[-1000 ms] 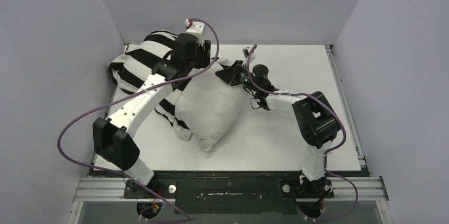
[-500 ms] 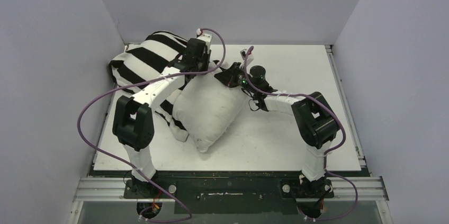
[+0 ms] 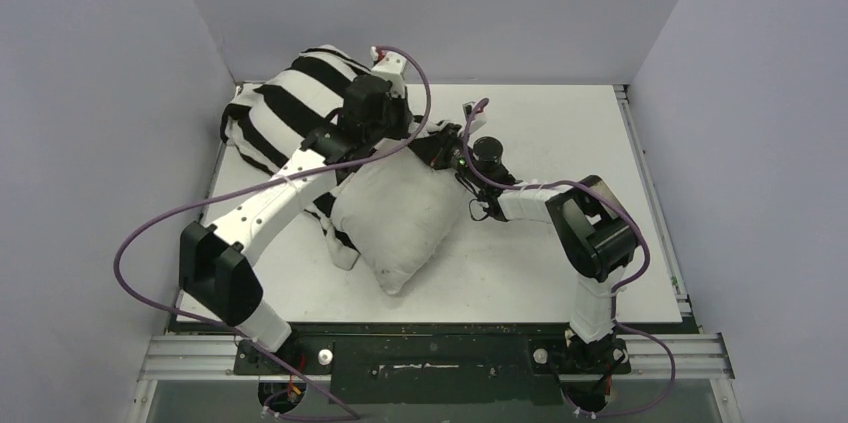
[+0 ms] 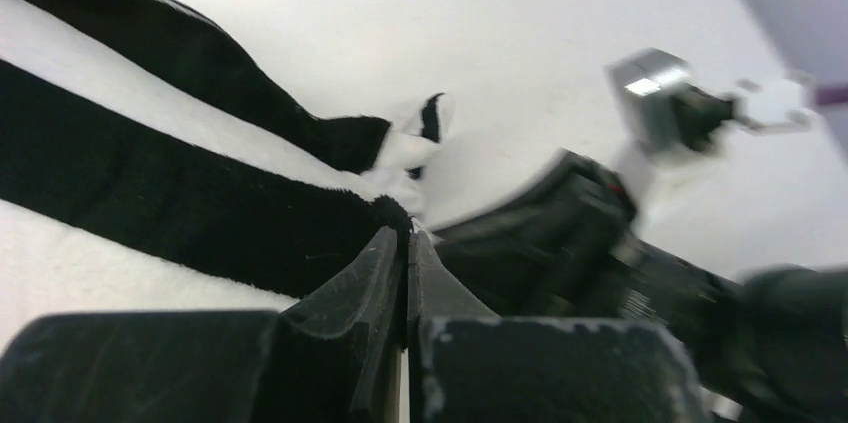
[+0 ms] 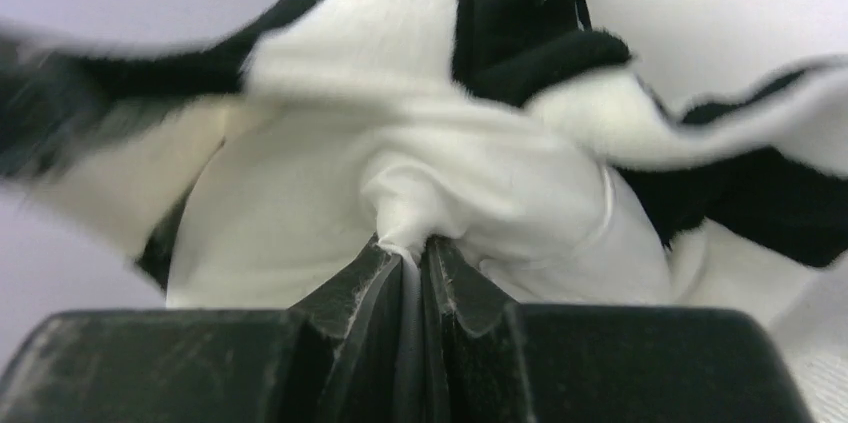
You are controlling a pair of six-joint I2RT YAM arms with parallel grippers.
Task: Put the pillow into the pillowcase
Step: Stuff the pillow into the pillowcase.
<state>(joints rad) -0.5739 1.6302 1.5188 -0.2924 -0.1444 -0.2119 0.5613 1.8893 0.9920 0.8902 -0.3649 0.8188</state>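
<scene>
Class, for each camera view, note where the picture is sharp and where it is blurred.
Top external: sharp, evenly lit throughout. Left wrist: black-and-white striped fabric pillowcase fairly crisp, the right arm smeared. Right wrist: off-white textured pillow sharp at the pinch, left edge streaked.

White links (image 3: 265, 205), black joints (image 3: 598, 233), purple cables (image 3: 160, 218) on both arms.

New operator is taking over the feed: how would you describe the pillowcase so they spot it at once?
Look at the far left corner of the white table, by the walls. The pillowcase is the soft heap bunched there, its edge pinched in the left gripper. Broad black and white stripes set it apart from the plain off-white pillow that lies against it.
</scene>
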